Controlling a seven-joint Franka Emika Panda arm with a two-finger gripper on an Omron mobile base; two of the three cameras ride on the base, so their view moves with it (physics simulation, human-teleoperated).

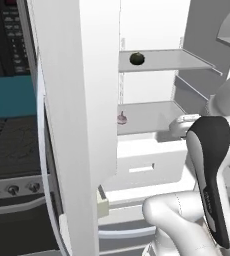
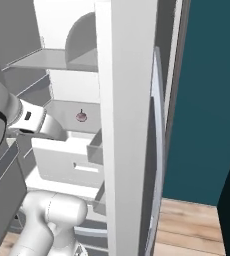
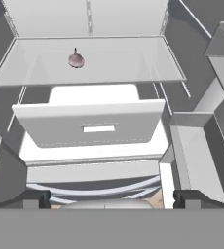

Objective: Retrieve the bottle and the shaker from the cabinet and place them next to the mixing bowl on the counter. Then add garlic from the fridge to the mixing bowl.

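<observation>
With the fridge (image 1: 82,100) open, the garlic (image 3: 76,60) sits alone on the shelf just above the white drawer (image 3: 92,127), so the gripper (image 3: 112,198), fingers spread wide, should rise above that drawer and close around the bulb.

A small round dark thing (image 1: 136,58) is sitting on the top shelf. A black oven with round knobs (image 1: 12,190) is standing off to the left side. A blue-green wall (image 2: 207,100) is showing on the right, and a brown wood floor (image 2: 187,225) is lying under it.
</observation>
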